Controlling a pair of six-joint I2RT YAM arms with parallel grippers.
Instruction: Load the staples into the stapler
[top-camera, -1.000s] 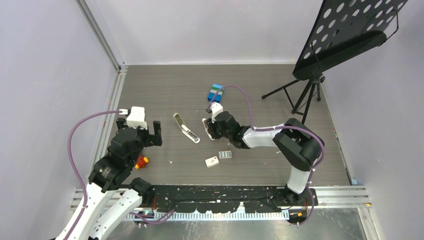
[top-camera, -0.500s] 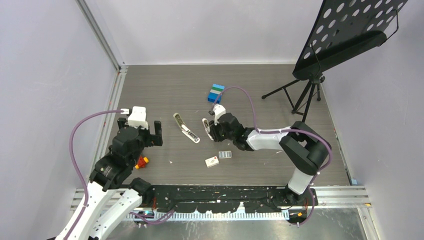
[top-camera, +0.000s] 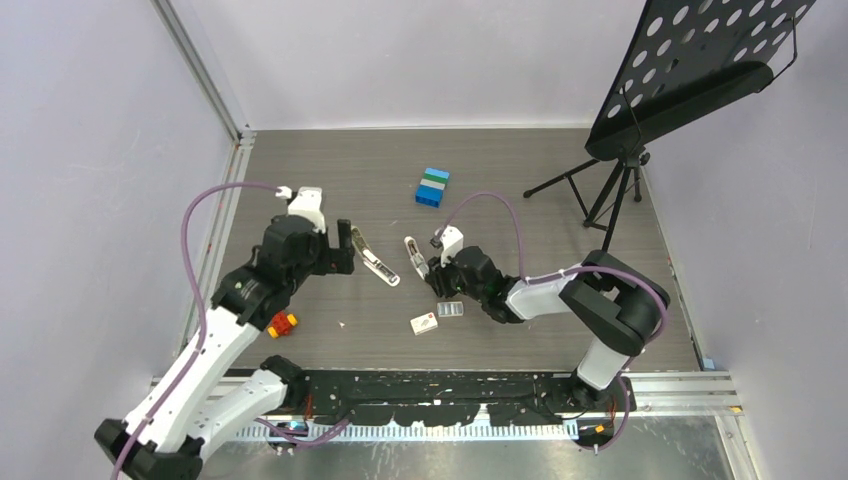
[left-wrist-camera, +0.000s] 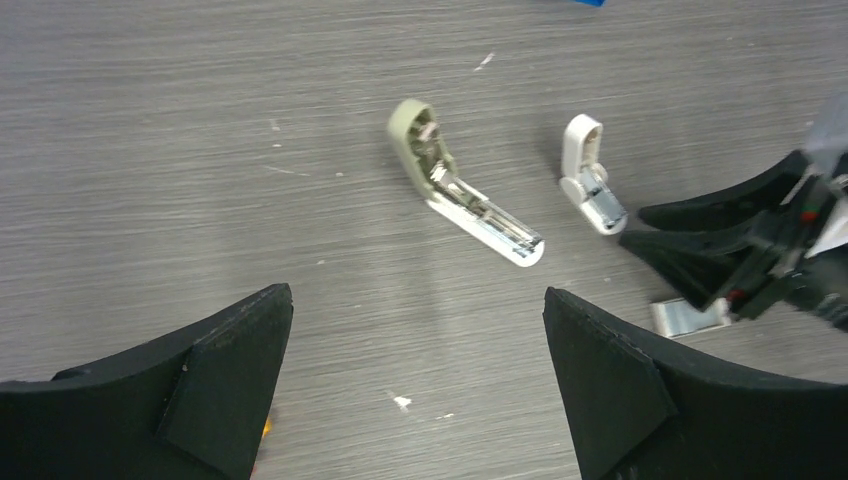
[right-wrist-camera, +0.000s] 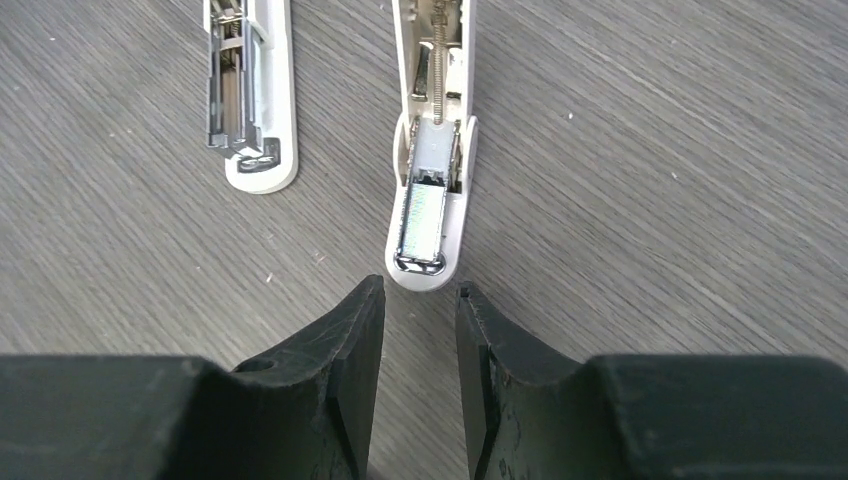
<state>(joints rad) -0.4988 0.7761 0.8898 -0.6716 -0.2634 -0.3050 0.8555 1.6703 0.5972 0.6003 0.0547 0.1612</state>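
Note:
The stapler (top-camera: 372, 258) lies opened on the table, with its olive-beige top at the far end and its white end nearer; it also shows in the left wrist view (left-wrist-camera: 465, 190) and the right wrist view (right-wrist-camera: 250, 100). My left gripper (top-camera: 342, 252) is wide open and empty (left-wrist-camera: 415, 300), just left of the stapler. My right gripper (top-camera: 437, 277) is slightly open and empty (right-wrist-camera: 420, 285), just on the near side of a shorter white piece (right-wrist-camera: 430, 190) with a metal channel and spring. The white staples box (top-camera: 424, 323) and its silvery insert (top-camera: 451, 310) lie near the right gripper; the insert also shows in the left wrist view (left-wrist-camera: 685, 317).
Red-yellow toy bricks (top-camera: 283, 323) lie under the left arm. Blue bricks (top-camera: 432, 187) sit at the back centre. A black music stand's tripod (top-camera: 600, 190) stands at the back right. An aluminium rail (top-camera: 225, 200) runs along the table's left side.
My left arm has swung right and away from the base, up beside the stapler. My right gripper has drawn back toward the near side, off the shorter white piece.

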